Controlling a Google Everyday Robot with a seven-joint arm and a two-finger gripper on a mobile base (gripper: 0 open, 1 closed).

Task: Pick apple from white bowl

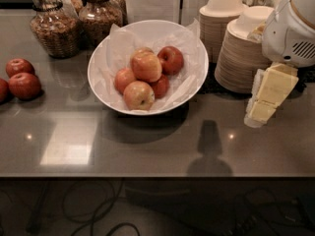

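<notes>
Though wrist (291, 31) partly off-frame, end effector (268, 98) right of white bowl (93, 80), grip indiscernible.

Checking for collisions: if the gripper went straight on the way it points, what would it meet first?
Probably the counter just below it. The gripper, right of the white bowl, points down and slightly left, short of the bowl; depth is unclear.

Single view: one camera looks steeply down from a raised spot in front of the grey counter (147, 146), facing its back edge. The white bowl (96, 85) sits close, in the upper middle of the frame. The counter's front edge and cables (98, 210) on the floor fill the bottom. The gripper (260, 113) hangs at right, nearest the lens, beside the stacked bowls (236, 63).
</notes>
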